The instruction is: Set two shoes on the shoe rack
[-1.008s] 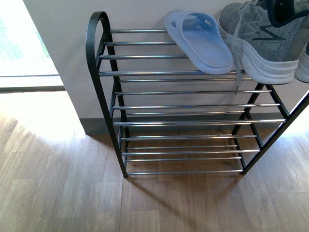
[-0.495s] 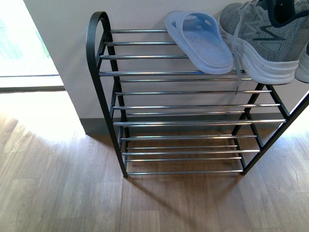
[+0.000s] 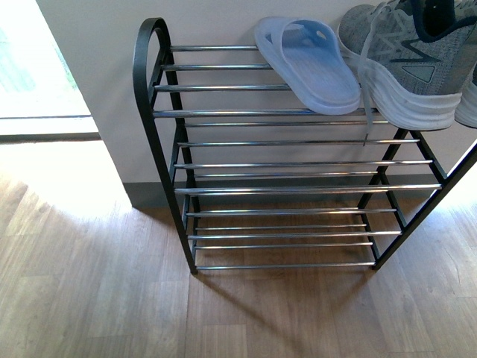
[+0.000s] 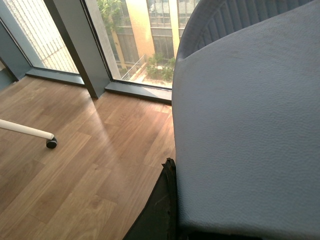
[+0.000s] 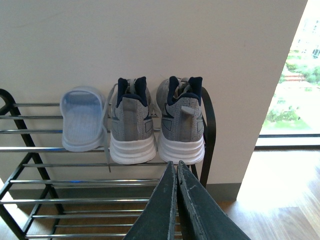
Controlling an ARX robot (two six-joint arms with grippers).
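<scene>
Beyond frame edge, sneaker (image 3: 406, 63) (cropped)

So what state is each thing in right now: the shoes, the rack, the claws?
Slide: lying flat on the top shelf, its mate held in the left claw.
Sneakers: both upright side by side on the top shelf, heels outward.
Rack: standing against the wall, lower shelves bare.
Right claw: shut, empty.
Left claw: holding the other slide.

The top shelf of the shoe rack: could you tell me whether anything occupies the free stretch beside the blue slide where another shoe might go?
Nothing visible does. On the shoe rack, the top rods left of the pale blue slide are bare in the front view; the two grey sneakers sit on its other side.
</scene>
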